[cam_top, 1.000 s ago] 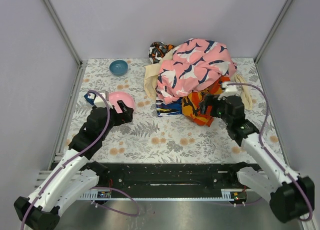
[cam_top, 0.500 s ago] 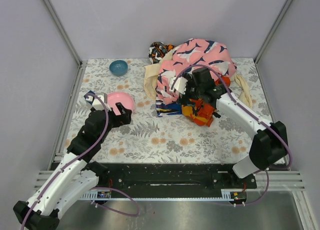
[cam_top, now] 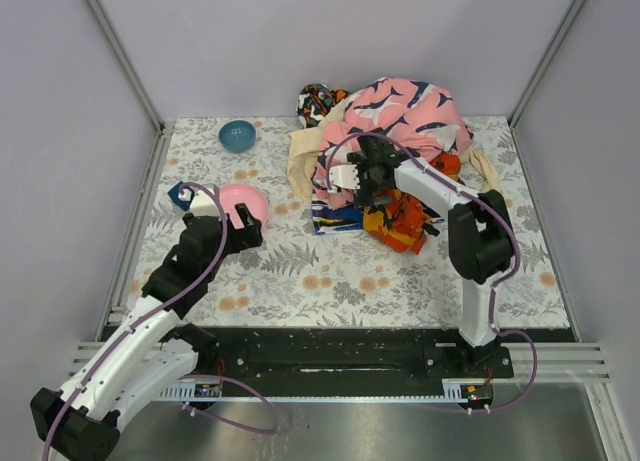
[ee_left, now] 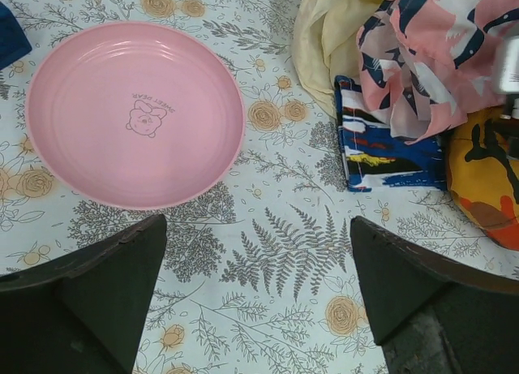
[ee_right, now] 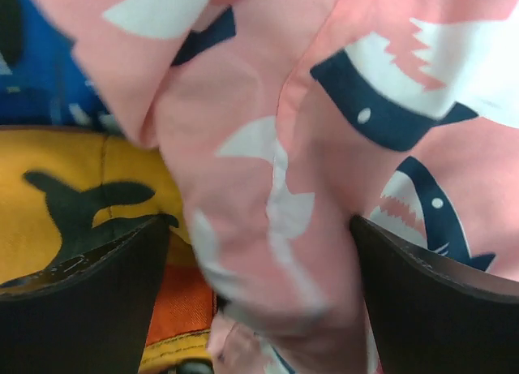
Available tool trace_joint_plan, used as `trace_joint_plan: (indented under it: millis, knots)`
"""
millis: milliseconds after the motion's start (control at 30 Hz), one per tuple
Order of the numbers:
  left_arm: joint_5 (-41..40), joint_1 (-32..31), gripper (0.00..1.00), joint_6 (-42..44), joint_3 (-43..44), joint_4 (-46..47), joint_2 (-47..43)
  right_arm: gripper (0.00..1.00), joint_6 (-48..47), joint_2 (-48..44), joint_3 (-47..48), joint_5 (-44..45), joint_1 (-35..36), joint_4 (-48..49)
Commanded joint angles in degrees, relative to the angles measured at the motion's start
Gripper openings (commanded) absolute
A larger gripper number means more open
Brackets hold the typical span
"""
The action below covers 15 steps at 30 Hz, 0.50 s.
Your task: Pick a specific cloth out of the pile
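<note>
Right gripper (cam_top: 372, 174), jaws spread wide and gripping nothing, straddles a fold of pink shark-print fabric (ee_right: 268, 147) on the pile (cam_top: 405, 121). The cloth can be seen. Left gripper (ee_left: 258, 221) hangs open beside the pink plate (ee_left: 134, 114).

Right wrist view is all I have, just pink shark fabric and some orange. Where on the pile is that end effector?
Observer: The right end effector sits open at the pile's front left, over the pink cloth's lower edge.
Operator: Any dark grey cloth showing?
Observer: None in any view; a cream cloth and a blue streaked cloth show beside the pink.
Operator: And the left arm?
Observer: The left end effector hangs open near a pink plate, holding nothing.
</note>
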Motion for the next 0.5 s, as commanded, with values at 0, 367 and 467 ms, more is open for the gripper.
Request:
trace_joint_plan:
  millis: [0, 367, 467]
  knots:
    - [-3.27, 0.15, 0.99, 0.85, 1.59, 2.39, -0.02, 1.0, -0.84, 7.94, 2.93, 6.65, -3.04, 9.39]
    - [-5.82, 0.15, 0.99, 0.15, 1.76, 1.42, 0.33, 0.11, 4.69, 9.91, -0.67, 9.03, -3.23, 27.53]
    - [-5.47, 0.15, 0.99, -0.11, 1.76, 1.42, 0.16, 0.0, 10.3, 1.66, -4.62, 6.57, -2.52, 34.01]
